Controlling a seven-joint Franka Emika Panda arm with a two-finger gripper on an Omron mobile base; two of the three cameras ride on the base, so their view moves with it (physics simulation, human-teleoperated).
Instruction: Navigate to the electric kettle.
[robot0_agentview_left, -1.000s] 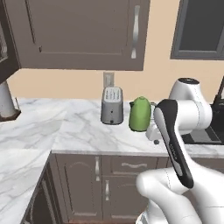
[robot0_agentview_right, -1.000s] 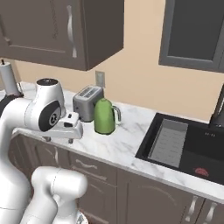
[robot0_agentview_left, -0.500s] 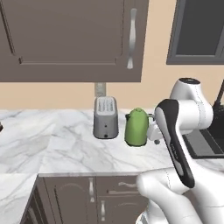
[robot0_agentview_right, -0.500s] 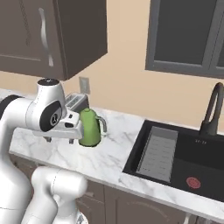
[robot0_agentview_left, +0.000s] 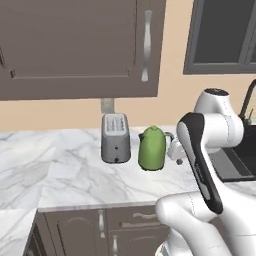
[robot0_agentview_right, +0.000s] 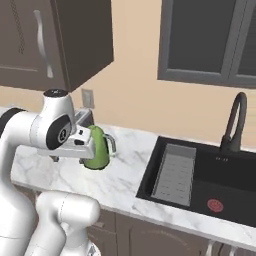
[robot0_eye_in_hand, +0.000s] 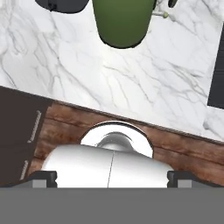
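Left base view, electric kettle (robot0_agentview_left: 152, 149) just beside tool (robot0_agentview_left: 175, 150)

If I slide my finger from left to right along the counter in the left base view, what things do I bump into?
Toaster → electric kettle → the robot's white arm → sink.

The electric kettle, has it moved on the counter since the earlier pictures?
No. The electric kettle stays right beside the toaster as before; only the camera has shifted with the base.
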